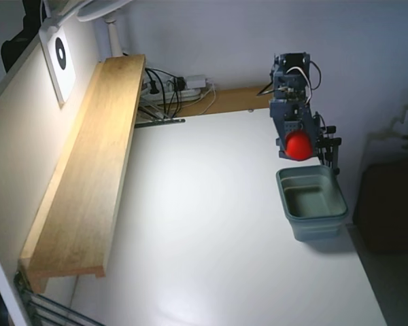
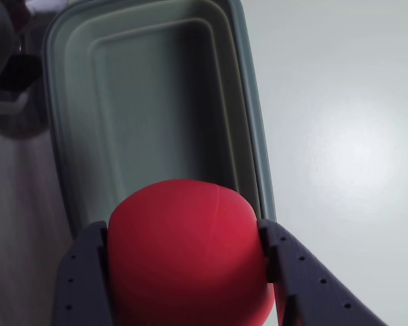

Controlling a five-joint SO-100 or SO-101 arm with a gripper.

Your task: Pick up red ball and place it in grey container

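My gripper (image 1: 298,151) is shut on the red ball (image 1: 298,145) and holds it in the air just above the far rim of the grey container (image 1: 290,197). In the wrist view the ball (image 2: 187,251) sits between the two dark fingers (image 2: 85,275), with the gripper (image 2: 187,261) over that end of the container (image 2: 248,115). The container stands upright on the white table and nothing lies in it.
A long wooden shelf (image 1: 88,176) runs along the left side in the fixed view. A power strip with cables (image 1: 177,88) lies at the back. The arm's base clamp (image 1: 330,146) stands behind the container, near the table's right edge.
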